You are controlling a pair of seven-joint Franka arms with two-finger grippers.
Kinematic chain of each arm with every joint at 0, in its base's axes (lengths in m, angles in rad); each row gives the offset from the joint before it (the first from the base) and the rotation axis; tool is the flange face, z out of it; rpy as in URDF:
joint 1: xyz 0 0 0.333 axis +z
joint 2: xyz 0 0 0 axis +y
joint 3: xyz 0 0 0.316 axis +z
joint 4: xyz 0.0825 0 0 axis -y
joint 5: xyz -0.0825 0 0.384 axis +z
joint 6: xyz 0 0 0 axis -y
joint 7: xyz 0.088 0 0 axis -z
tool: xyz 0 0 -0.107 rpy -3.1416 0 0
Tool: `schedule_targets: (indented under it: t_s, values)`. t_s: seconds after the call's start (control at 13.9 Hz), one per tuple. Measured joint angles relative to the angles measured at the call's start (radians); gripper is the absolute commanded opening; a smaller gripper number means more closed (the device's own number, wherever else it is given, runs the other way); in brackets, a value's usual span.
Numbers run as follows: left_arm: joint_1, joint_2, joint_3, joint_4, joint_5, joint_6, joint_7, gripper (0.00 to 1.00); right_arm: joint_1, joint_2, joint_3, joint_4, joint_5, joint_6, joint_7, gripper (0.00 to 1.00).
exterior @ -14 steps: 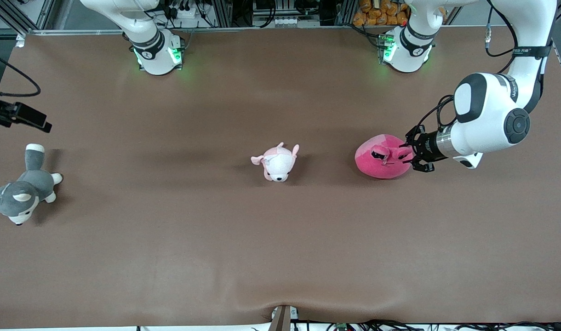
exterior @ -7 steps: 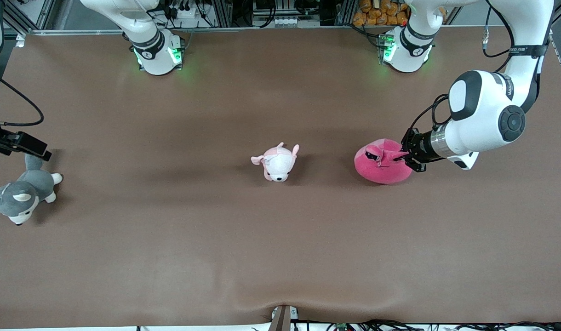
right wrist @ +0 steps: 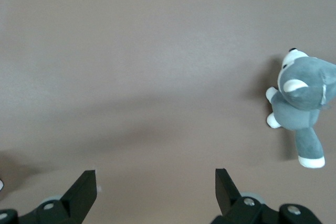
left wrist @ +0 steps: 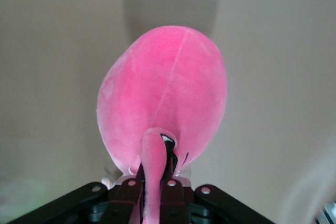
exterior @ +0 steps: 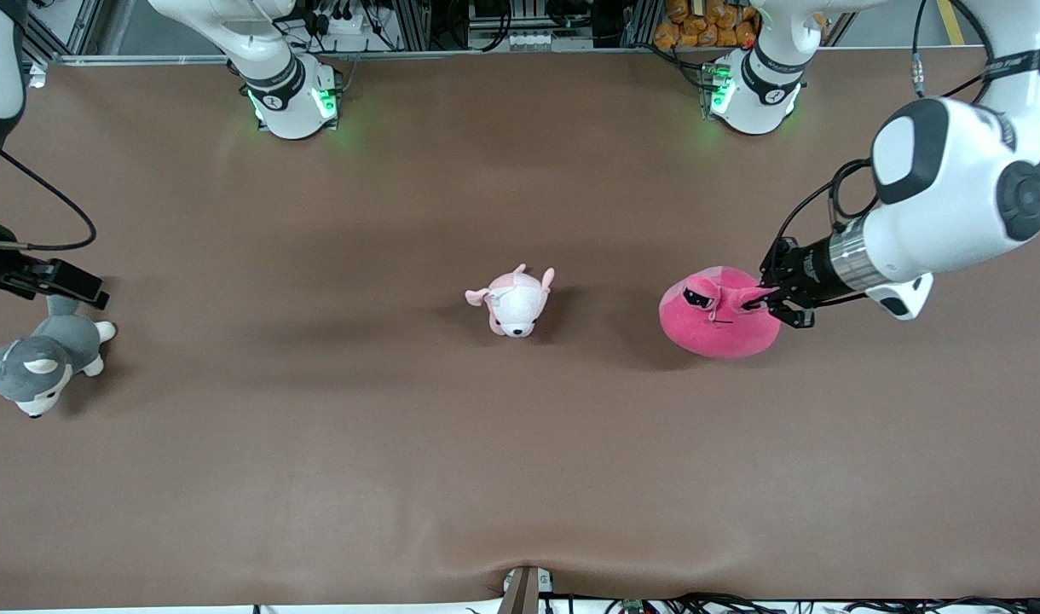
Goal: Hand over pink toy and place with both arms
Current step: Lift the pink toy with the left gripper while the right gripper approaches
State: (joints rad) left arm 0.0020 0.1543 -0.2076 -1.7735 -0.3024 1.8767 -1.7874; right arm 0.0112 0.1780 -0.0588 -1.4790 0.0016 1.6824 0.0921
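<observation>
Since a second ago the left gripper has clenched on one ear of the pink toy and begun lifting it; so thin a pinch may let the ear slip out as the toy swings. The right gripper hangs spread and empty above the grey plush dog, well apart from the toy; the handover could miss if it comes late.

Three cameras: one high over the desk, one on each wrist.

The front camera looked steeply down from across the desk, facing both arm bases, taking in its whole top; the left wrist camera sat close over the left tool, the pink toy filling its frame, a toy the front view shared; the right wrist camera hung higher over bare desk, sharing the grey plush dog with the front view.
</observation>
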Motion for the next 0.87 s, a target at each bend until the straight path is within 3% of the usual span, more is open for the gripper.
schedule_targets:
  t_s: [0.51,0.87]
  values:
    - [-0.077,-0.002,-0.002,0.216,-0.044,-0.104,-0.083,0.0,0.088,0.054,0.005,0.0,0.007,0.042,-0.042,1.0]
    - [-0.199,-0.002,-0.006,0.31,-0.074,-0.137,-0.239,0.0,0.154,0.054,0.028,0.003,0.255,0.013,-0.206,1.0]
